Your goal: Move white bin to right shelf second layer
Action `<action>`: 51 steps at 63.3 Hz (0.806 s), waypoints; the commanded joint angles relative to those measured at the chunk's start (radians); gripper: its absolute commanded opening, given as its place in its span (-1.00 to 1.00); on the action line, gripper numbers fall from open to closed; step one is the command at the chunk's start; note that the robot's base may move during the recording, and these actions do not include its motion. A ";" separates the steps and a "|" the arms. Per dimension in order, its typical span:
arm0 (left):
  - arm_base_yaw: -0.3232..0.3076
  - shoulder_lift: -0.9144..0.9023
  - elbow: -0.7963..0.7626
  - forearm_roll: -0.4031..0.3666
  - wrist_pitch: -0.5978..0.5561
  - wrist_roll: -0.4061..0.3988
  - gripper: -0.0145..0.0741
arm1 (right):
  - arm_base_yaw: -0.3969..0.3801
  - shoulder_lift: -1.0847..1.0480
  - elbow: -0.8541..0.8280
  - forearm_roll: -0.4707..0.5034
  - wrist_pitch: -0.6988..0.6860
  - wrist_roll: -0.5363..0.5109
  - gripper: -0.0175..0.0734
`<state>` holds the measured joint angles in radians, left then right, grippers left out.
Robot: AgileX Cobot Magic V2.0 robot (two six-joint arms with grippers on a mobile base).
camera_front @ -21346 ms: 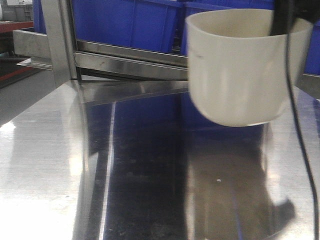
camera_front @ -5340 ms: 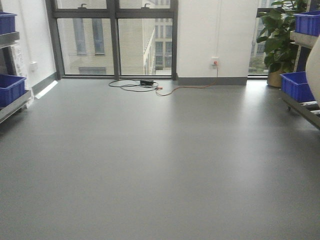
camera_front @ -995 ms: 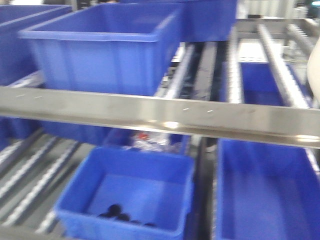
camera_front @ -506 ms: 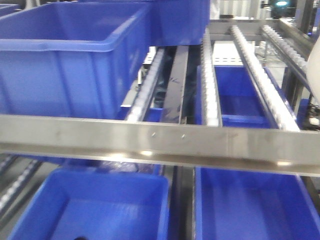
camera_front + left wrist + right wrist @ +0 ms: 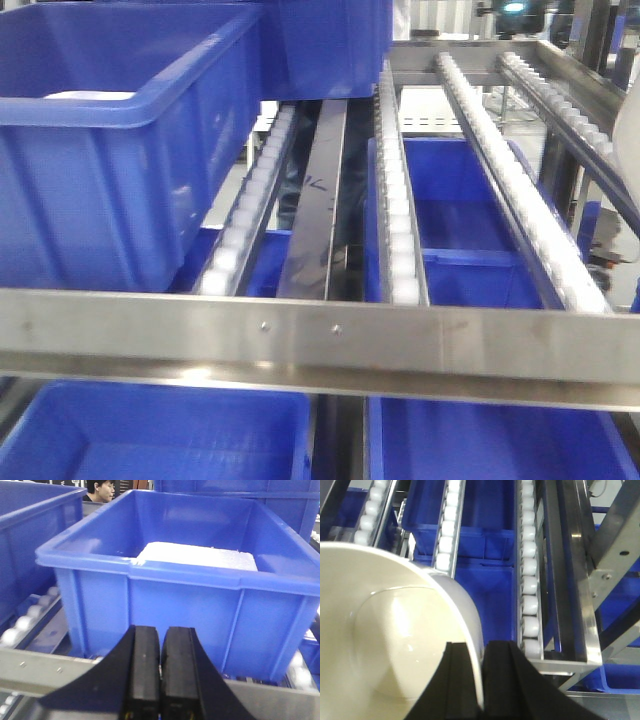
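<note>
The white bin [image 5: 385, 645] fills the lower left of the right wrist view, cream and glossy, held in the air. My right gripper [image 5: 481, 680] is shut on its rim, one finger inside and one outside. The bin hangs above the rack level with white rollers [image 5: 530, 580] in metal tracks. In the front view that roller level [image 5: 400, 220] runs away from me behind its flat steel front rail [image 5: 320, 345], and only a pale sliver of the bin [image 5: 634, 150] shows at the right edge. My left gripper [image 5: 160, 670] is shut and empty.
A large blue crate [image 5: 110, 170] stands on the left of the roller level; the left wrist view shows it [image 5: 180, 595] holding a white foam slab [image 5: 195, 557]. More blue crates [image 5: 480, 430] sit on the level below. A steel frame post [image 5: 615, 545] stands right. A person [image 5: 102, 490] is behind.
The front view has closed in on the rack: the front rail sits lower in the frame and the left crate has slid left. The roller tracks fill more of the view.
</note>
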<state>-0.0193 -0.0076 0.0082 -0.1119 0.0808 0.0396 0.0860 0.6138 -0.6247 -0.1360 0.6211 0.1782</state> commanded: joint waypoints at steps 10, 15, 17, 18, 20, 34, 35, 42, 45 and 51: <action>0.001 -0.020 0.028 -0.003 -0.081 -0.005 -0.48 | -0.008 -0.003 -0.029 -0.011 -0.090 -0.004 -0.51; 0.001 -0.020 0.028 -0.003 -0.081 -0.005 -0.48 | -0.008 -0.003 -0.029 -0.011 -0.090 -0.004 -0.51; 0.001 -0.020 0.028 -0.003 -0.081 -0.005 -0.48 | -0.008 -0.003 -0.029 -0.011 -0.090 -0.004 -0.51; 0.001 -0.020 0.028 -0.003 -0.081 -0.005 -0.48 | -0.008 -0.003 -0.029 -0.011 -0.090 -0.004 -0.51; 0.001 -0.020 0.028 -0.003 -0.081 -0.005 -0.48 | -0.008 -0.003 -0.029 -0.011 -0.090 -0.004 -0.51; 0.001 -0.020 0.028 -0.003 -0.081 -0.005 -0.48 | -0.008 -0.003 -0.029 -0.011 -0.090 -0.004 -0.51; 0.001 -0.020 0.028 -0.003 -0.081 -0.005 -0.48 | -0.008 -0.003 -0.029 -0.011 -0.090 -0.004 -0.51; 0.001 -0.020 0.028 -0.003 -0.081 -0.005 -0.48 | -0.008 -0.003 -0.029 -0.011 -0.090 -0.004 -0.51; 0.001 -0.020 0.028 -0.003 -0.081 -0.005 -0.48 | -0.008 -0.003 -0.029 -0.011 -0.090 -0.004 -0.51; 0.001 -0.020 0.028 -0.003 -0.081 -0.005 -0.48 | -0.008 -0.003 -0.029 -0.011 -0.090 -0.004 -0.51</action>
<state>-0.0193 -0.0076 0.0082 -0.1119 0.0808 0.0396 0.0860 0.6138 -0.6247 -0.1360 0.6211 0.1782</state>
